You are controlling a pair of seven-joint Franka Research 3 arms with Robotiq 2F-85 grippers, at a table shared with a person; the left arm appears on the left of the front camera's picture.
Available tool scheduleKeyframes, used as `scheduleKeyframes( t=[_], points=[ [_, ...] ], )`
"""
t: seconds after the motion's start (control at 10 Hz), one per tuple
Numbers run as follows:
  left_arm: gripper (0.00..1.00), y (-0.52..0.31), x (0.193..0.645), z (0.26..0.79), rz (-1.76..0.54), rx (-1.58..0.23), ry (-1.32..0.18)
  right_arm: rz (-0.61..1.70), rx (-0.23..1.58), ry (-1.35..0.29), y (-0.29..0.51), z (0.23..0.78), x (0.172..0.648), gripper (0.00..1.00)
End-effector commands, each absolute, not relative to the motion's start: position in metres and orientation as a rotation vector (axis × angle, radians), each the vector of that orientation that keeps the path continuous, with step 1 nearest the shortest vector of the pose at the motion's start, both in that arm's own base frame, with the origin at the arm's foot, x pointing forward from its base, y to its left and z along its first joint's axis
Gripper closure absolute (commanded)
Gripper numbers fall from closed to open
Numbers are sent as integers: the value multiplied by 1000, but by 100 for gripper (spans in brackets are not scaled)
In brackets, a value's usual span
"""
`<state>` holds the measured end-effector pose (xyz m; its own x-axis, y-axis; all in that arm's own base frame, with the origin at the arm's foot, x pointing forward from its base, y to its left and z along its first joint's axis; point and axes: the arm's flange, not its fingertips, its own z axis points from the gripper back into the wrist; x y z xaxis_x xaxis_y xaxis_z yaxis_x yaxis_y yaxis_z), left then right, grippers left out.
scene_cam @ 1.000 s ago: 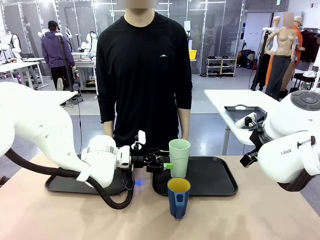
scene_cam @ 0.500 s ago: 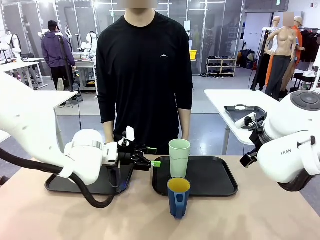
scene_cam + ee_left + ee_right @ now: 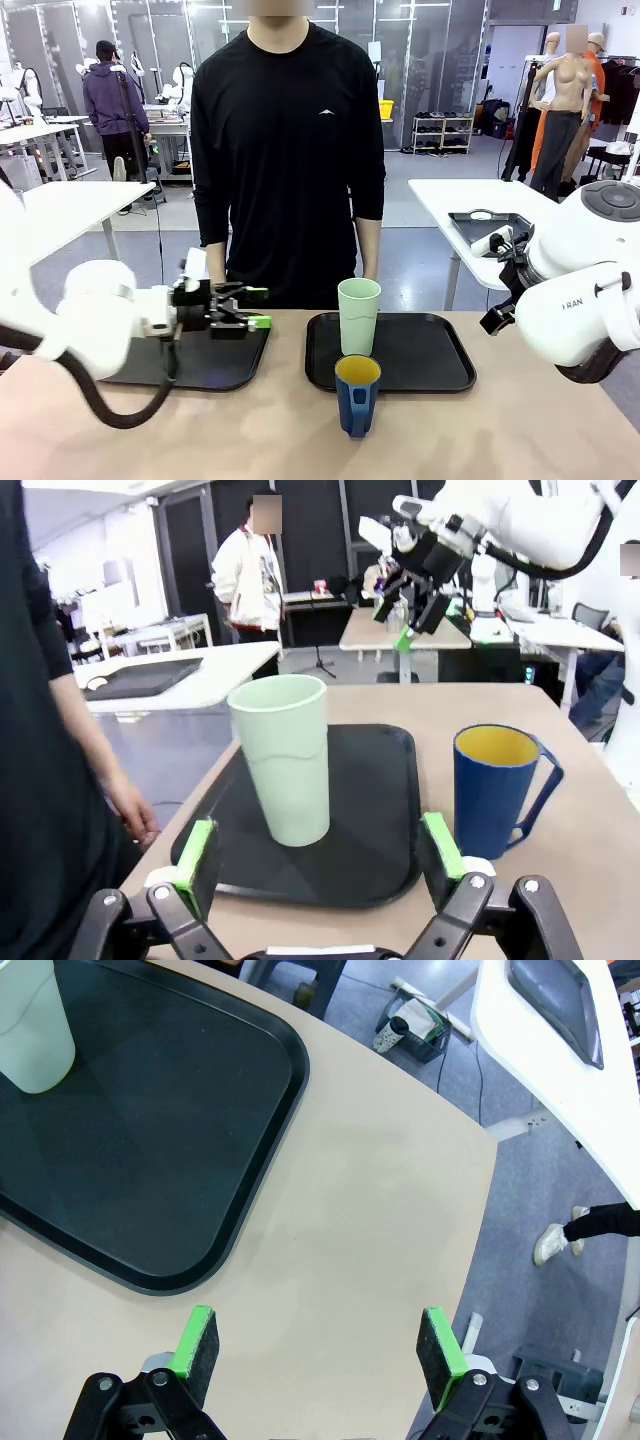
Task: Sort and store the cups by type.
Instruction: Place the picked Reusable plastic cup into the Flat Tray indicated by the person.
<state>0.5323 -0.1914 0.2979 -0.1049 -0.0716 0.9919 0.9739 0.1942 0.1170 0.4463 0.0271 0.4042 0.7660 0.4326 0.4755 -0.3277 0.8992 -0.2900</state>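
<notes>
your left gripper (image 3: 258, 307) hangs wide open, empty, above the left tray (image 3: 215, 372); its wrist camera faces the tumbler (image 3: 283, 760) and mug (image 3: 495, 792). right wrist camera: right gripper (image 3: 316, 1342) equally spread, empty.

tan table (image 3: 520, 430) bears a left tray (image 3: 215, 365), a right tray (image 3: 425, 352) and a blue mug (image 3: 357, 396).

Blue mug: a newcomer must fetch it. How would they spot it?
On the tan table, find the black tray on the robot's right. Off its robot-side edge stands the short dark blue handled mug, yellow inside; the tall pale green handleless tumbler behind it stands on the tray.
</notes>
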Motion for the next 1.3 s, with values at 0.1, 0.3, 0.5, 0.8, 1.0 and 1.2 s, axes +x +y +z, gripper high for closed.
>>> scheduleKeyframes(
  t=[0.1, 0.3, 0.5, 0.8, 1.0, 1.2],
  points=[
    [0, -132, 511, 309, -1154, -940, -1405, 416, -194, -560, 27, 402, 445, 0],
    [0, -114, 509, 312, -1158, -1014, -1413, 416, -194, -560, 27, 402, 445, 0],
    [0, -112, 516, 312, -1122, -964, -1392, 416, -194, -560, 27, 402, 445, 0],
    [0, -112, 516, 312, -1122, -964, -1392, 416, -194, -560, 27, 402, 445, 0],
    [0, -112, 516, 312, -1122, -964, -1392, 416, -194, -560, 27, 402, 445, 0],
    [0, -112, 516, 312, -1122, -964, -1392, 416, -194, -560, 27, 402, 445, 0]
  ],
)
